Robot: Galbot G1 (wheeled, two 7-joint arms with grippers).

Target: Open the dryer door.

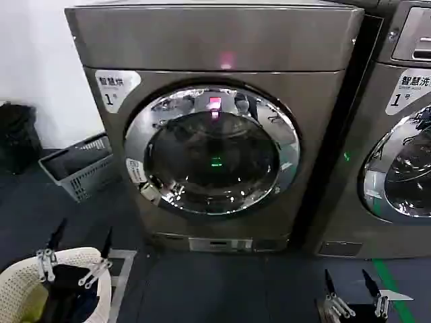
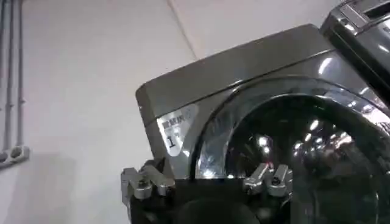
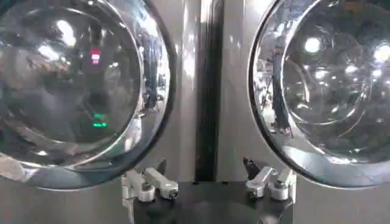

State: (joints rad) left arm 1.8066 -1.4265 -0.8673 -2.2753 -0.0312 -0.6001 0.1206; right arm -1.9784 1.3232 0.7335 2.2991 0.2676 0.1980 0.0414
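Left gripper [image 1: 75, 259] hanging low near-left over white laundry basket [image 1: 17, 282], fingers spread, empty. Dryer door [image 1: 212, 151] sitting centre, far, closed flush. Right gripper [image 1: 351, 289] waiting low near-right, spread too. Likely pre-approach; next needing reach to door rim, then pull.
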